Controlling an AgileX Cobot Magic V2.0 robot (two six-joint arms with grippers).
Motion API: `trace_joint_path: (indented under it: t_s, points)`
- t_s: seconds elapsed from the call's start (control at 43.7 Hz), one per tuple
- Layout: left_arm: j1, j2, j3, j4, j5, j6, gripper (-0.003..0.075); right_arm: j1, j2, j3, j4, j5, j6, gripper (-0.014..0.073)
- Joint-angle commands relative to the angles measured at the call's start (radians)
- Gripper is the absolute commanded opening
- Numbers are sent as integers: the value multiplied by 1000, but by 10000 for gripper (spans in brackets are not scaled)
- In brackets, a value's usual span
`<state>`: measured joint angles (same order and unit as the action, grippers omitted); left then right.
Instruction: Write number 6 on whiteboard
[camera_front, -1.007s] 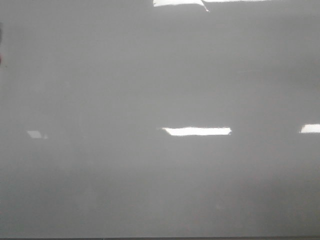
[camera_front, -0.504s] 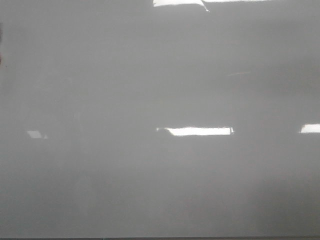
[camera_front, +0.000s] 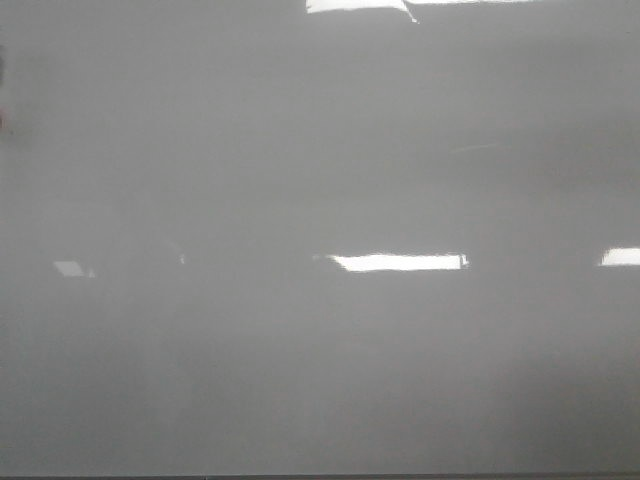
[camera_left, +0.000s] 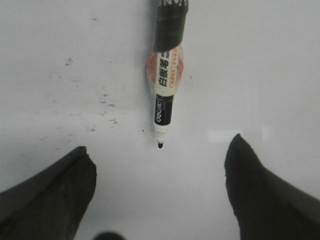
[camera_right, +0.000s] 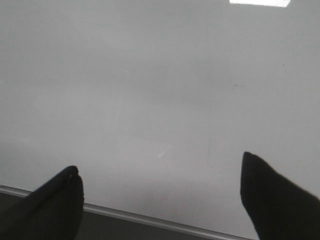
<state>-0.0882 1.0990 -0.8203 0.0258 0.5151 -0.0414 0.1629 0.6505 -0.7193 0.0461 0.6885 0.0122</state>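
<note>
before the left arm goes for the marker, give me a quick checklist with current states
1. Left end effector open: ok, its fingers stand wide apart with nothing between them.
2. Marker in view of the left wrist camera: ok, it lies on the whiteboard beyond the fingers, roughly centred between them.
3. Marker uncapped: ok, the dark tip is bare and points toward the end effector.
4. Right end effector out of the way: ok, open and empty, over the board near its edge.
5. Writing area free of ink: ok in the front view, no 6 drawn yet; small dark specks show near the marker.
6. Height of the fingers above the board: cannot tell.
</note>
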Motion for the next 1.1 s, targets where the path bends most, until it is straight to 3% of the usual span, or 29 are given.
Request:
trace_joint_path:
  t_s: [0.0,0.481,0.824,1.076]
  points:
    - [3,43,-40,2,-129,-14,525,0,5,-32,2,-61,-12,654]
    - [3,256,-40,12,-353,-13,519,0,5,-32,2,-61,-12,654]
    - [3,291,-40,12,-405,-13,314,0,5,-32,2,-60,-12,654]
    - [3,326,-40,12,-402,-13,265,0,5,-32,2,-61,-12,654]
